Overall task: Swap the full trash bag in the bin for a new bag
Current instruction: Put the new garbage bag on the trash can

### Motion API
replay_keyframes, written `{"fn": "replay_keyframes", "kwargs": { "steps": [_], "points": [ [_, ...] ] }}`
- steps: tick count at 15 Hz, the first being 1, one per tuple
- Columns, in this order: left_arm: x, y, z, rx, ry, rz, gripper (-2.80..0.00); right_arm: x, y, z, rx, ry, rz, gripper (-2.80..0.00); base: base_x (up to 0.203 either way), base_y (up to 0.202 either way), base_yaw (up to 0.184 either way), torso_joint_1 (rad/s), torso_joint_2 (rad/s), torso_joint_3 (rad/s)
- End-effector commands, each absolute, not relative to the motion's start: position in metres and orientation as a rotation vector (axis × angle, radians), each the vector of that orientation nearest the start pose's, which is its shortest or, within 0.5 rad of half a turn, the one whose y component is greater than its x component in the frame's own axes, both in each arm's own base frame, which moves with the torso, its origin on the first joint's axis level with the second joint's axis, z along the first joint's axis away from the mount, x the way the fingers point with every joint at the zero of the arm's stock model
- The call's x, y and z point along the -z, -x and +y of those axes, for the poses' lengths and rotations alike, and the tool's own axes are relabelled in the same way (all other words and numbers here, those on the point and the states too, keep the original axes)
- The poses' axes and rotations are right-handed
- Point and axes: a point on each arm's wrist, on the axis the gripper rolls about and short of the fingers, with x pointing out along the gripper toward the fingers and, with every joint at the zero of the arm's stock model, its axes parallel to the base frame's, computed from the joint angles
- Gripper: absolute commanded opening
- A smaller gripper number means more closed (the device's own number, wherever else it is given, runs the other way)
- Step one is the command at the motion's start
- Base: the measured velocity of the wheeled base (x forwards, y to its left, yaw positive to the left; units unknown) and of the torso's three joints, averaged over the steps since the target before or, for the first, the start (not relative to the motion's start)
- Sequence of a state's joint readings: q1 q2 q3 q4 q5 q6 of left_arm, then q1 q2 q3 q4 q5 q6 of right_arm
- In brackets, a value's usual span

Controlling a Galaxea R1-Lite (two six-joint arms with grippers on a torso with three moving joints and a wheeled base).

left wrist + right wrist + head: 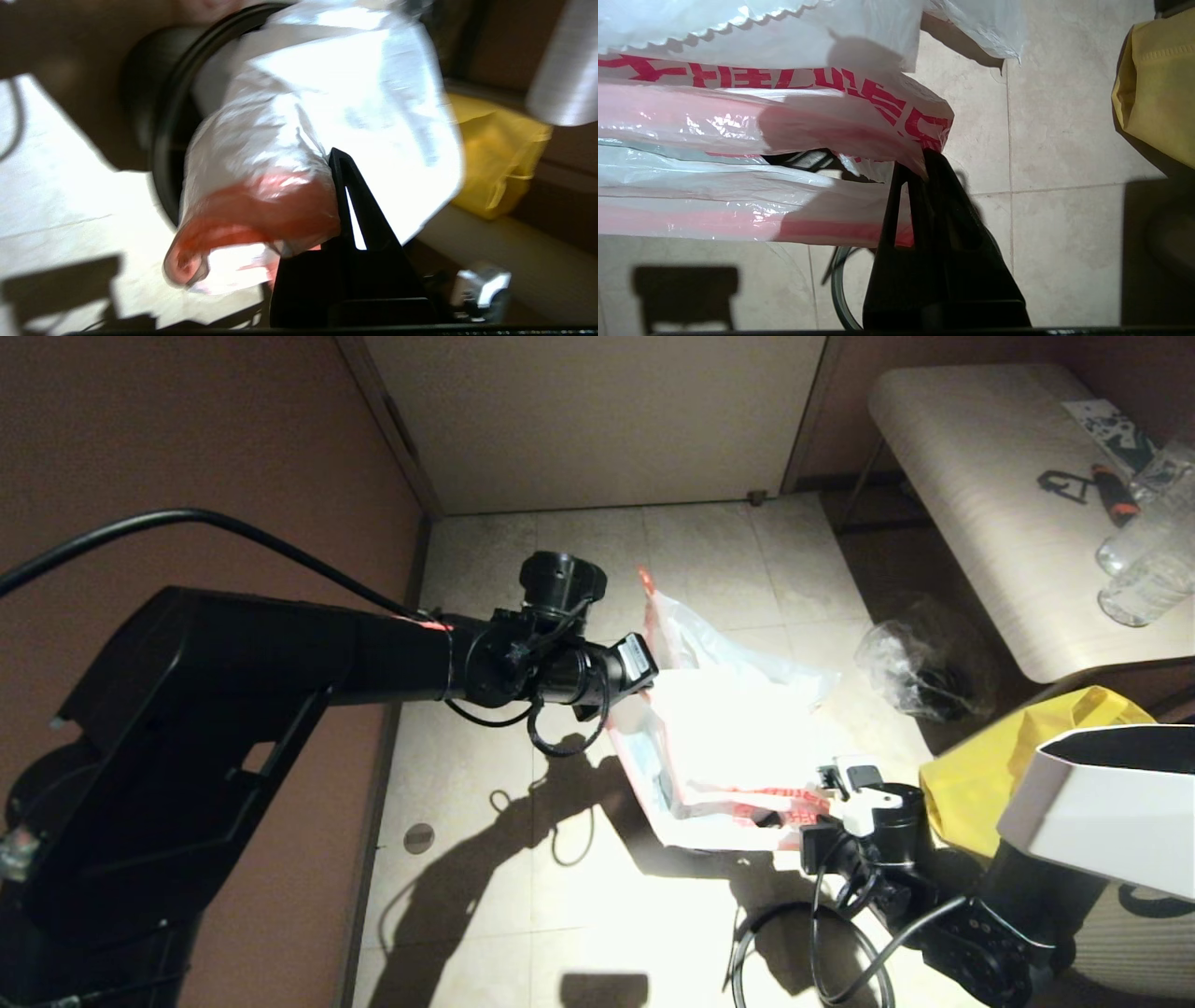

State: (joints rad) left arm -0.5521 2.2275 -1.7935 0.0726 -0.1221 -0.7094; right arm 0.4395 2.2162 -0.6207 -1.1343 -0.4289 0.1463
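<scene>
Right now I have the new bag (738, 747) stretched between both arms so its mouth can be spread over the bin (156, 135). The left gripper (642, 698) is clamped shut on the reddish handle edge at the bag's 9 o'clock in the head view. The right gripper (795, 814) is pinched shut on the edge with red characters at its 5 o'clock. Holding two opposite edges keeps the thin film taut and open rather than collapsed. From the left wrist I see the bin's black wall and rim just behind the film; in the head view the bag hides it. What I take for the full trash bag (695, 635) lies on the floor at 3 o'clock, out of the way.
</scene>
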Motion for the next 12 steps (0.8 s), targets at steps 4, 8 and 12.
{"fn": "replay_keyframes", "kwargs": {
  "steps": [4,8,12],
  "points": [
    [-0.120,-0.384,-0.244,0.386,0.458,0.856,-2.80,0.003,-0.315,0.129,0.027,0.061,0.442,-2.80,0.000,0.000,0.000,0.000,0.00,0.000],
    [-0.098,-0.376,-0.238,0.351,0.431,0.925,-2.80,0.020,-0.318,0.127,0.025,0.098,0.444,-2.80,0.000,0.000,0.000,0.000,0.00,0.000],
    [-0.065,-0.388,-0.230,0.289,0.395,0.963,-2.80,0.029,-0.327,0.116,0.058,0.131,0.457,-2.80,0.000,0.000,0.000,0.000,0.00,0.000]
  ]
}}
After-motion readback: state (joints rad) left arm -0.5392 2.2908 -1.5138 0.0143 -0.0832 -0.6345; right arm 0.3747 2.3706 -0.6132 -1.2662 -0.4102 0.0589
